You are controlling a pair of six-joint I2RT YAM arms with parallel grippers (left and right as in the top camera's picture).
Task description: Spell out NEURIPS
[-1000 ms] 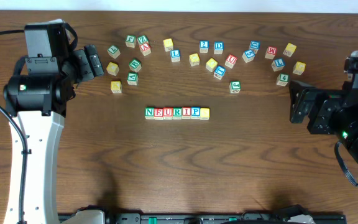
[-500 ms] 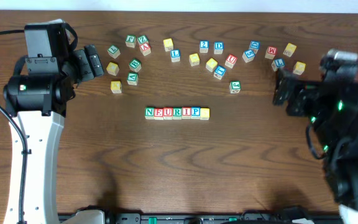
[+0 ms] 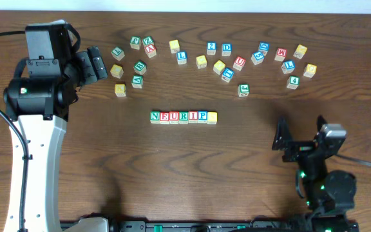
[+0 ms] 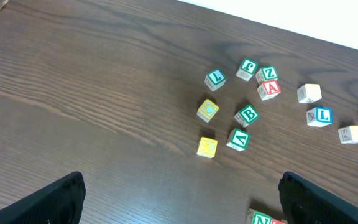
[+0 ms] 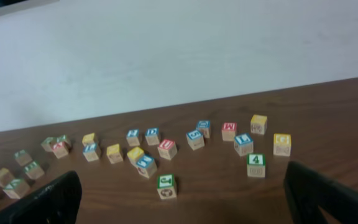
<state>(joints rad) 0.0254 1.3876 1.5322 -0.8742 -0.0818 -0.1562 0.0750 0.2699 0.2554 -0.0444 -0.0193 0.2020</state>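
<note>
**Overhead and wrist views of a two-arm block-lettering set-up.** A row of blocks (image 3: 183, 116) lies near the middle of the dark wooden surface (image 3: 172, 174). Its pieces touch side by side and read N, E, U, R, I, P from left to right. A seventh, yellow block (image 3: 212, 117) closes the right end of the row; its letter cannot be read from overhead. The loose blocks (image 3: 239, 62) form a scattered arc along the far side of the surface, well apart from the row. A tighter cluster (image 4: 247, 115) sits at the arc's left end, and a green block numbered 4 (image 5: 255, 165) lies near its right end. The left end effector (image 3: 95, 64) sits at the left of the surface, just beside that cluster. In its wrist view its fingers (image 4: 48, 199) stand wide apart with nothing between them. The right end effector (image 3: 299, 132) sits at the near right, well apart from every block. Its fingers (image 5: 42, 199) are likewise spread wide and carry nothing.
</note>
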